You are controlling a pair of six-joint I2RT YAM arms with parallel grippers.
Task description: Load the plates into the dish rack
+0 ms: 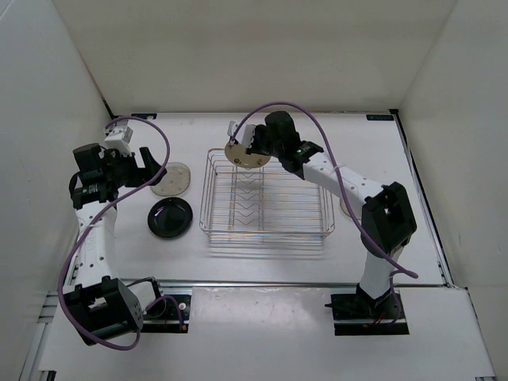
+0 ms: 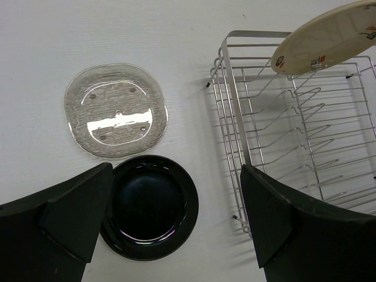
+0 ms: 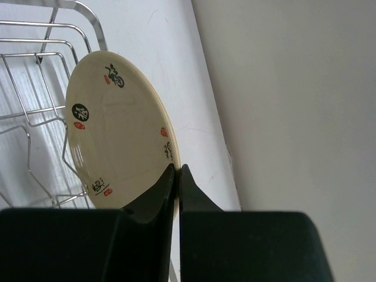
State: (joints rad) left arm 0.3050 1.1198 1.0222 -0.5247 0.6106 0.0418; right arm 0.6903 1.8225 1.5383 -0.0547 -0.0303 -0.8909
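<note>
My right gripper (image 1: 248, 149) is shut on the rim of the tan plate (image 1: 240, 153), holding it tilted on edge above the far left corner of the dish rack (image 1: 266, 232). In the right wrist view the fingers (image 3: 167, 188) pinch the plate (image 3: 111, 135) at its edge, over the rack's wires (image 3: 35, 120). My left gripper (image 1: 151, 170) is open and empty above the table, left of the rack. A smoky-grey plate (image 2: 116, 110) and the black plate (image 2: 150, 205) lie flat below it, with the rack (image 2: 234, 117) to the right.
The grey plate (image 1: 172, 178) and black plate (image 1: 170, 217) lie between the left arm and the rack. A second translucent plate (image 1: 346, 208) shows partly behind the right arm, right of the rack. White walls enclose the table at the back and sides.
</note>
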